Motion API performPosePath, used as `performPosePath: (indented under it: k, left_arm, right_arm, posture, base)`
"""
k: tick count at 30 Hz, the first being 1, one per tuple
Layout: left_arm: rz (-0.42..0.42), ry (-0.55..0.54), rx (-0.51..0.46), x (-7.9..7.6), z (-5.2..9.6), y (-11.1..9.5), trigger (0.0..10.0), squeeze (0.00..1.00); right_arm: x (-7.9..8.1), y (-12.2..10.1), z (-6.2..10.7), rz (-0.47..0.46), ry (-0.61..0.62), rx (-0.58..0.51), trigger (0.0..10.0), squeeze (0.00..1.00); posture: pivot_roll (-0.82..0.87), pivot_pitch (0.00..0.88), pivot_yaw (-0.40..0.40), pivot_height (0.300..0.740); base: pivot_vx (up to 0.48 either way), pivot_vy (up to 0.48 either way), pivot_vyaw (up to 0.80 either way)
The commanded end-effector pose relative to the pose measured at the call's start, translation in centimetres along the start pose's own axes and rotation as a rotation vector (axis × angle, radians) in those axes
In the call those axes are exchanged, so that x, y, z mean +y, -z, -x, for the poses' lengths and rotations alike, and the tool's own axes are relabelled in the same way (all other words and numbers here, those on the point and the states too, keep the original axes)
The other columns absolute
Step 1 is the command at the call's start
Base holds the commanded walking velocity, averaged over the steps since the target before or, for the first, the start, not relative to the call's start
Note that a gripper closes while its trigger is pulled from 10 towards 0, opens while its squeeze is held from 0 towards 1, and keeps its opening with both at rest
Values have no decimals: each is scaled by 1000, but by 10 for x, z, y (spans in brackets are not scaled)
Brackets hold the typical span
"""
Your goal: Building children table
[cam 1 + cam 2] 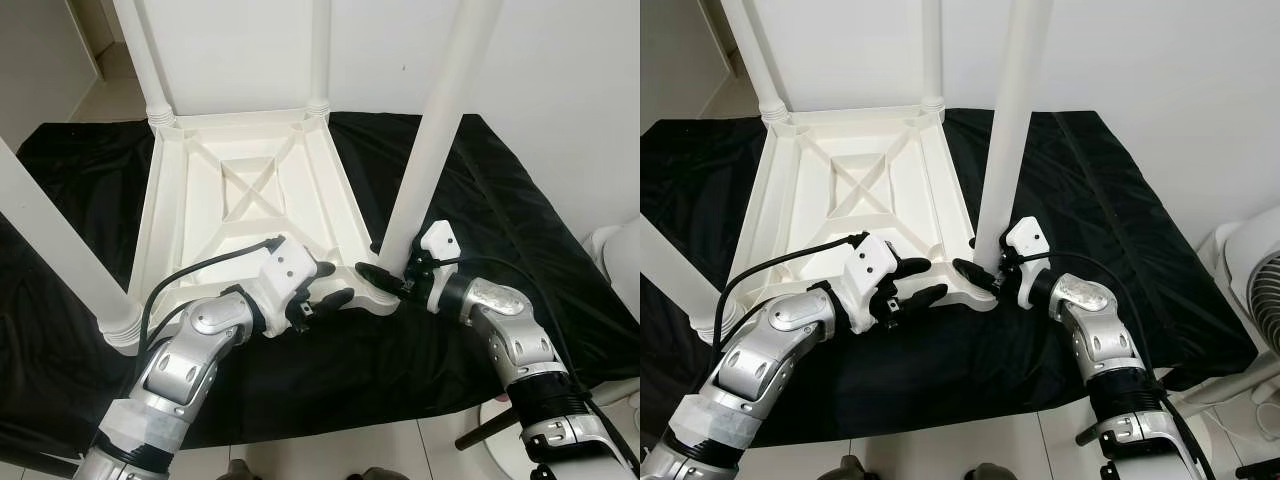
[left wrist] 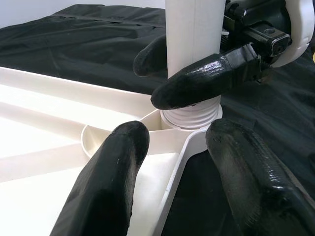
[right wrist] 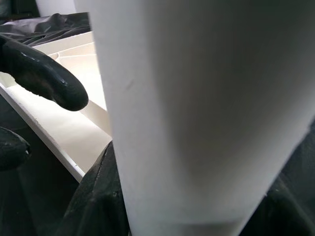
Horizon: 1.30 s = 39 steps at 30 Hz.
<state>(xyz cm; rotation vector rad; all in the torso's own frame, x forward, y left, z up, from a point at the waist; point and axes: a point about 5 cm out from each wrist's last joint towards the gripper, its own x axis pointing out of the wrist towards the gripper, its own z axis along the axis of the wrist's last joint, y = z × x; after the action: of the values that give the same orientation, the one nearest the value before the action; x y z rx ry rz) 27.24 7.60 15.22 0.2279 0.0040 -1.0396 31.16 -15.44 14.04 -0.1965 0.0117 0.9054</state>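
A: Lying upside down on the black cloth (image 1: 90, 180), white table top (image 1: 240, 195), legs pointing up; near-right leg (image 1: 430, 150) stands in its corner socket.

B: Grippers?

A: Right gripper (image 1: 385, 278) is clamped on that leg's base, fingers either side. Left gripper (image 1: 335, 283) is just left of it, jaws apart over the table's near-right corner, gripping nothing.

B: Around it?

A: White wall behind, fan (image 1: 1260, 290) at far right.

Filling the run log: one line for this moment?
stage: leg fitting | right gripper: shut on table leg near socket | left gripper: open beside tabletop corner | tabletop: upside down on black cloth
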Motion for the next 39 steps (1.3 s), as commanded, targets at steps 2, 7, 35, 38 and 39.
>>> performPosePath:
  k: [2, 7, 35, 38, 39]
  left_arm:
    - [1, -10, 9, 1, -1, 1, 10000, 0]
    - [1, -3, 8, 1, -1, 0, 10000, 0]
    - [11, 10, 8, -1, 0, 1, 10000, 0]
    - [9, 12, 6, -1, -1, 1, 10000, 0]
    - [9, 12, 6, -1, -1, 1, 10000, 0]
  right_arm:
    - [0, 7, 3, -33, 44, 10, 10000, 0]
    - [-2, 2, -1, -67, 184, -26, 10000, 0]
    - [47, -5, -26, -211, 825, -15, 10000, 0]
    - [49, -7, -25, -209, 818, -27, 10000, 1000]
    - [49, -7, -25, -209, 818, -27, 10000, 1000]
  posture:
    - [-95, 0, 21, 740]
    - [-97, 0, 23, 740]
    - [-99, 0, 23, 740]
    - [-102, 0, 20, 740]
    - [-102, 0, 20, 740]
  base:
    - [0, 0, 0]
    - [0, 0, 0]
    - [0, 0, 0]
    - [0, 0, 0]
    - [0, 0, 0]
